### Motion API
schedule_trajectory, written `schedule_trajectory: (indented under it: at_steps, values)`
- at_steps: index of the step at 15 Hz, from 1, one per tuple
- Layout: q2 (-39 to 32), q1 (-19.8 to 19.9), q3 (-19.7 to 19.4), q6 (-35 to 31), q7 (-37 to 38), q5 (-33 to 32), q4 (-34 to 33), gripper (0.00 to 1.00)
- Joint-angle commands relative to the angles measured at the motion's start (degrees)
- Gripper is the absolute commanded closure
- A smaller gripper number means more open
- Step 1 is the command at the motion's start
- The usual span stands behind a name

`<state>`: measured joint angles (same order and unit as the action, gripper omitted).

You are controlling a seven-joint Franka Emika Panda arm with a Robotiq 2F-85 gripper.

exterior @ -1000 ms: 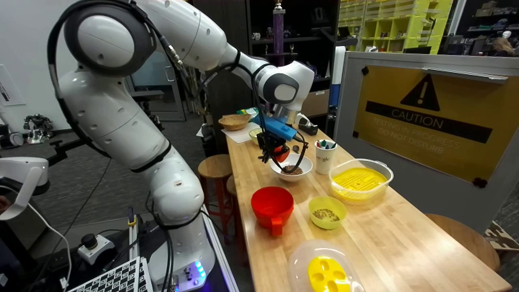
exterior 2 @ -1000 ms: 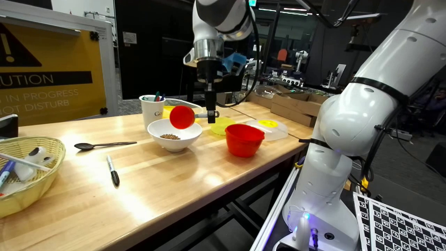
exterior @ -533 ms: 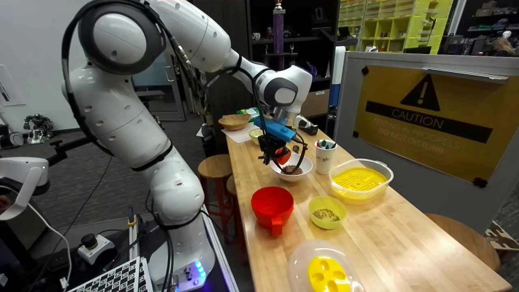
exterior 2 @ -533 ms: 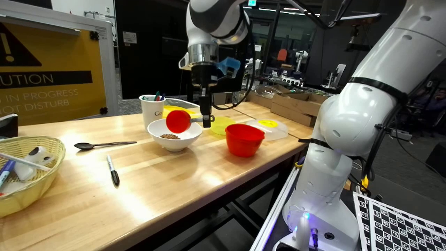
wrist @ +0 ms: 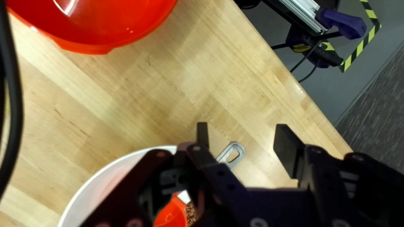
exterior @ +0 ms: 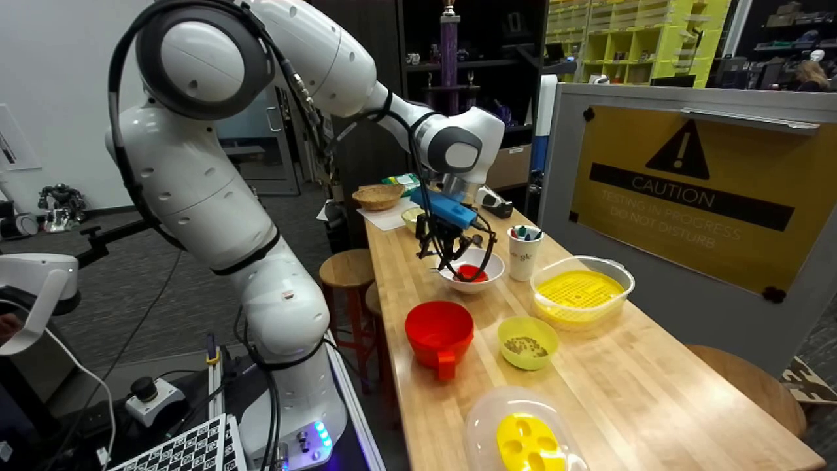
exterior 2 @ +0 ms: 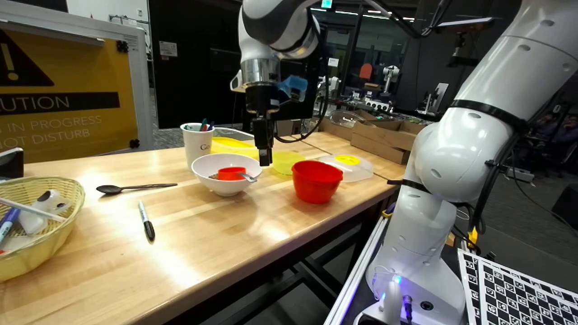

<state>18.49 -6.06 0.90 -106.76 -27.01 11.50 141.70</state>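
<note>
Blond wood tops the bench (exterior 2: 203, 234) beside a grey partition (exterior: 660, 288) bearing a caution sign (exterior: 693, 196); the hand (wrist: 242, 138) (jaws apart) hangs above the red scoop (exterior 2: 231, 174) in the white bowl (exterior 2: 226, 188).

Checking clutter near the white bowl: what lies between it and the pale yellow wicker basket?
A black spoon and a black-capped marker lie on the tabletop between the white bowl and the wicker basket in an exterior view.

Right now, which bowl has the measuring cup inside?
The white bowl: the red measuring cup rests inside, metal handle sticking out. The red bowl and yellow bowl hold no cup.
</note>
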Motion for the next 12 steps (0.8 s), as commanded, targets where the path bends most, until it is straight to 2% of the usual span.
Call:
schedule_trajectory:
  at_steps: [1,3,8,11,12]
  values:
    - [1.43,0.3,-0.63,-0.88,2.19,-0.43,-0.09,0.12]
    - [3.29,1.22,-2.09,-0.25,1.98,0.12,1.09,0.01]
    - [9.23,4.65,-6.6,-2.01,-1.67,-3.7,5.44,0.0]
    - [11.98,6.86,-8.53,-2.36,-0.92,-7.48,6.29,0.0]
    - [8.15,5.44,-8.31,-1.38,-0.62,-6.03,4.12,0.0]
